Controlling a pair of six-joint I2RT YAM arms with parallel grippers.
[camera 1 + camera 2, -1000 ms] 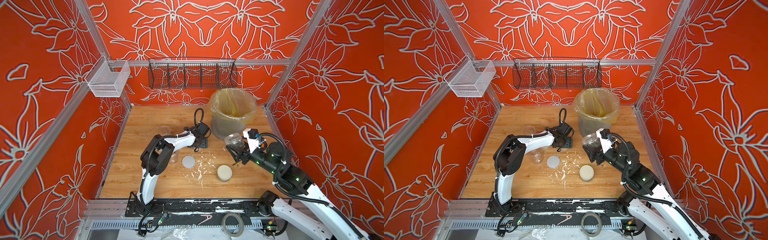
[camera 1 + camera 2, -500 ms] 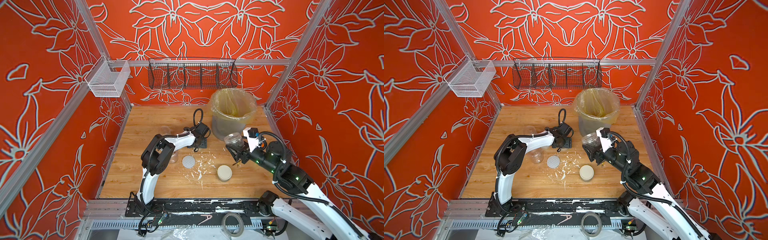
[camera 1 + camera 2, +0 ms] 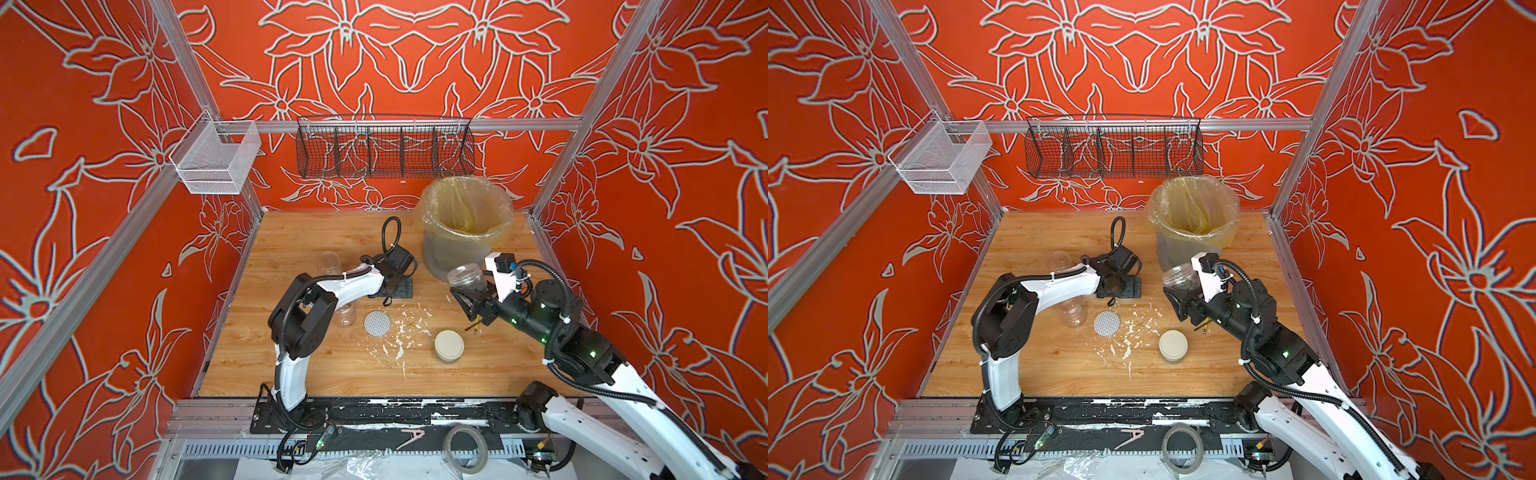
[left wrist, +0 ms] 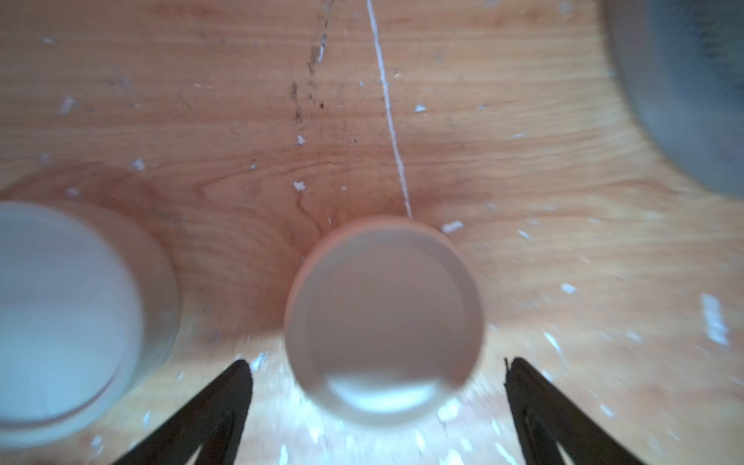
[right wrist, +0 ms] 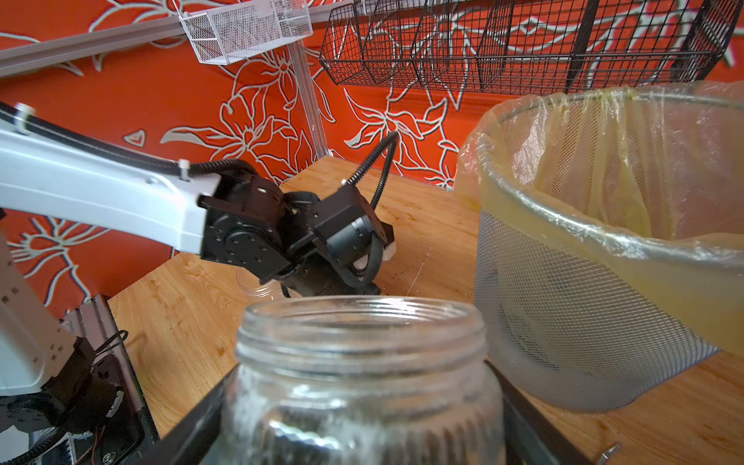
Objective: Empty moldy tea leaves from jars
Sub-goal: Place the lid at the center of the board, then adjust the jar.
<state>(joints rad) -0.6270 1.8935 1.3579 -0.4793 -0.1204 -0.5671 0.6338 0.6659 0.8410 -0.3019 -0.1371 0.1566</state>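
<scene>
My right gripper [image 5: 362,410] is shut on an open squat jar [image 5: 362,362], upright just in front of the bin. Dark tea leaves [image 3: 470,286] lie in its bottom. My left gripper [image 4: 378,374] stands open low over the table, both fingers [image 4: 237,386] apart from a cream lid [image 4: 382,322] lying flat between and ahead of them. In both top views a lidded squat jar [image 3: 449,345] stands mid-table. An empty jar [image 3: 1074,314] stands by the left arm, another clear jar [image 3: 1059,261] further back. A dotted white lid [image 3: 377,323] lies flat.
The grey mesh bin [image 3: 465,249] with yellowish liner stands at the back right. White flakes [image 3: 399,345] are strewn mid-table. A blurred pale round thing [image 4: 68,314] sits beside the lid in the left wrist view. A black wire basket [image 3: 384,149] hangs on the back wall.
My left gripper has opened wide and let go of the cream lid. The right arm with its jar has hardly moved.
</scene>
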